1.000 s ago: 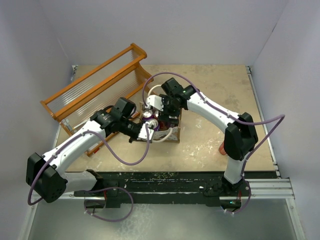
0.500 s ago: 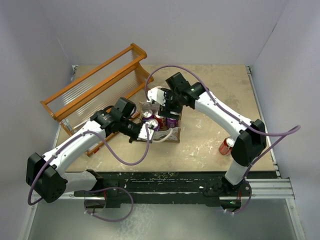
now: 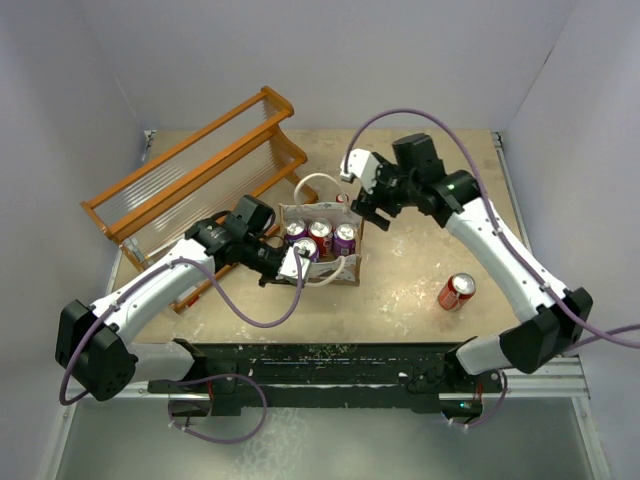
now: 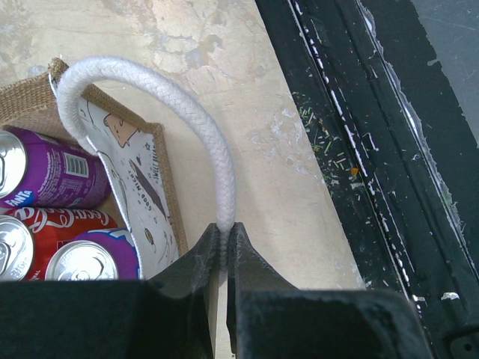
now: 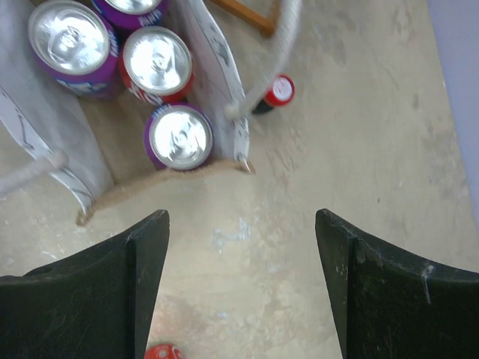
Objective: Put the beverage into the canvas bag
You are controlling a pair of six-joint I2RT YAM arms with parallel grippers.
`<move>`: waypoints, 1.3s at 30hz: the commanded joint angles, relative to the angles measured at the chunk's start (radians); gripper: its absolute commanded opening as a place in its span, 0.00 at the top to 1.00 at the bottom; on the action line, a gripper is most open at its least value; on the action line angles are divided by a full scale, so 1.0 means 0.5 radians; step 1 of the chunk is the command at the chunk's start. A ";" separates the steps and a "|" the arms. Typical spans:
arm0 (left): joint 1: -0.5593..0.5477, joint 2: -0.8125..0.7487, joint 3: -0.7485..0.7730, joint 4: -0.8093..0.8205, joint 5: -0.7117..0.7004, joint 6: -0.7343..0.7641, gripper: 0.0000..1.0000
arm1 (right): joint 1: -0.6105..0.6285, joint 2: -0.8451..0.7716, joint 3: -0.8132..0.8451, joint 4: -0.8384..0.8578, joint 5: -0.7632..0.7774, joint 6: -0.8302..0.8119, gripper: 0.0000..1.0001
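- Top external view: the right tool (image 3: pixel 366 203) has lifted out of the small boxy tan-brown canvas bag with white rope handles (image 3: pixel 338 268). It now hangs at the bag's 2 o'clock, clear of the rim.
- Its fingers stand spread with nothing between them; the right wrist view shows only bare worktop (image 3: pixel 400 272) in the gap.
- A purple drink can (image 3: pixel 344 238) stands upright at the bag's 3 o'clock side among the other cans, where that tool was lowered a second ago. I judge that beverage delivered.
- The left tool (image 4: pixel 224 243) has not moved. It is pinching the near white rope handle (image 4: pixel 218 161) at the bag's 7 o'clock, holding the mouth open.
- With the arm swung away, a red drink can (image 3: pixel 457 291) shows upright at the bag's 4 o'clock, well apart. It is probably the next one to fetch.
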 commanded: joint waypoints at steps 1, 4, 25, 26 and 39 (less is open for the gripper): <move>-0.001 -0.008 0.068 -0.027 0.078 0.033 0.95 | -0.195 -0.203 -0.109 -0.015 -0.165 0.093 0.20; -0.001 0.012 0.076 -0.005 0.069 -0.016 0.93 | -0.311 -0.332 -0.238 -0.089 -0.188 0.084 0.18; -0.003 -0.020 -0.009 0.049 -0.016 0.023 0.92 | -1.136 -0.881 -1.112 -0.407 0.078 -0.169 0.11; -0.003 -0.021 -0.005 0.045 -0.017 0.024 0.92 | -1.161 -0.879 -1.114 -0.424 0.061 -0.175 0.10; -0.002 -0.027 -0.027 0.066 -0.024 0.035 0.92 | -1.294 -0.814 -1.221 -0.558 0.082 -0.280 0.02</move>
